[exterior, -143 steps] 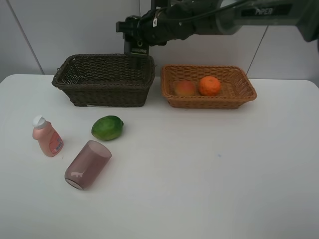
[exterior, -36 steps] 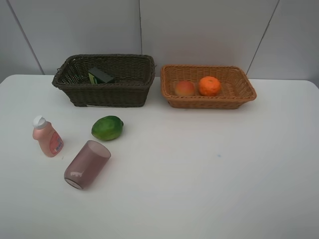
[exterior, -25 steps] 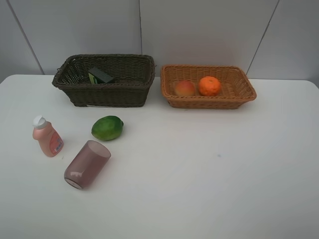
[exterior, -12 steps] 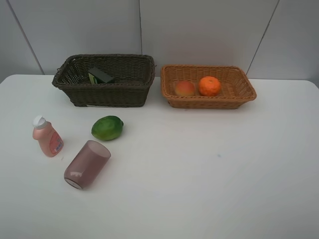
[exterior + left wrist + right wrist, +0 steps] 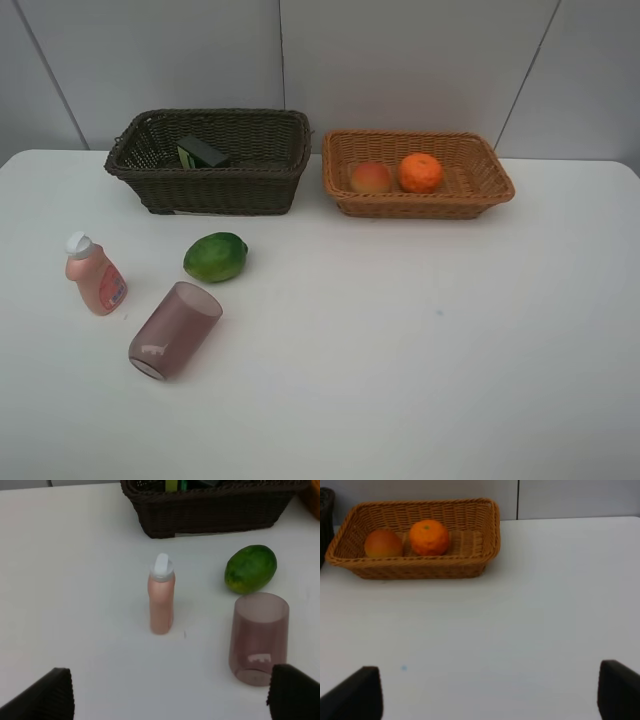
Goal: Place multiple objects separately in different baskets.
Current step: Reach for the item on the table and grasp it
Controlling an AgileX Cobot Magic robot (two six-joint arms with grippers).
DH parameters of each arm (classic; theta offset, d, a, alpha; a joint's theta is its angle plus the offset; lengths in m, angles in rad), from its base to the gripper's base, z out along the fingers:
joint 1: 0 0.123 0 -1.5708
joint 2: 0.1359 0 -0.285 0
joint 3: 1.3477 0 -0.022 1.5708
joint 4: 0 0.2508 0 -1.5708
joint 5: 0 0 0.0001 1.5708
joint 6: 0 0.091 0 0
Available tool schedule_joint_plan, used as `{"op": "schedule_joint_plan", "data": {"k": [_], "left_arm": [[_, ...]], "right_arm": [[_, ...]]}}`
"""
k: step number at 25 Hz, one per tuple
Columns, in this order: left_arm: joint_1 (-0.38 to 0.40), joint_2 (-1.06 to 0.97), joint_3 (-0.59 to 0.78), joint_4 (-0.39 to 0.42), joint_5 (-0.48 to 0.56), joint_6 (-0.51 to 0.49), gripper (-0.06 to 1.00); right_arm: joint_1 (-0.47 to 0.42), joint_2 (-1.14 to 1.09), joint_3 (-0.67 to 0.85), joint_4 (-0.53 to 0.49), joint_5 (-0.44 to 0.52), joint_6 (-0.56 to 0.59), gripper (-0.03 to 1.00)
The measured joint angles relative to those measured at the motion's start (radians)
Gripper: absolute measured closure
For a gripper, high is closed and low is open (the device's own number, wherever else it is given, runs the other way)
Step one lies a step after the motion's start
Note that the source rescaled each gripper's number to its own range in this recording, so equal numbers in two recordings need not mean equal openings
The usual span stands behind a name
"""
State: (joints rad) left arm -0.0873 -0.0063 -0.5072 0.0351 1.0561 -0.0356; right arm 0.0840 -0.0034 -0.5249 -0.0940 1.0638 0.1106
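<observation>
- Objects: three lie on the worktop (image 5: 420,340) and three in baskets.
- Left claw (image 5: 172,695): its fingers are spread wide apart and grip nothing.
- Pink bottle (image 5: 161,597) stands upright ahead of the left claw, about in line with the gap between its fingers, with open worktop between claw and bottle.
- Cup (image 5: 259,639) lies on its side close ahead of the left claw's right finger, near the bottle but apart from it.
- Green fruit (image 5: 250,569) sits just past the cup, so the cup lies between that finger and the fruit.
- Dark basket (image 5: 210,510) stands farthest ahead of the left claw, behind the bottle and fruit; a dark box (image 5: 203,152) lies inside it.
- Right claw (image 5: 487,692): its fingers too are spread wide, gripping nothing.
- Tan basket (image 5: 420,567) stands well ahead of the right claw, off toward its left finger's side, just beside the dark basket.
- Orange (image 5: 429,537) and peach (image 5: 382,543) rest in the tan basket, just beside each other, the peach nearer the dark basket.
</observation>
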Motion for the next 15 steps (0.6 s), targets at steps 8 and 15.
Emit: {"op": "schedule_joint_plan", "data": {"k": [8,15], "left_arm": [[0.0,0.314,-0.099,0.068,-0.082,0.002,-0.06],[0.0,0.803,-0.21,0.06,-0.185,0.025,-0.06]], "right_arm": [[0.0,0.0,0.0,0.0,0.0,0.0,0.18],[0.0,0.0,0.0,0.0,-0.001,0.0,0.18]]}}
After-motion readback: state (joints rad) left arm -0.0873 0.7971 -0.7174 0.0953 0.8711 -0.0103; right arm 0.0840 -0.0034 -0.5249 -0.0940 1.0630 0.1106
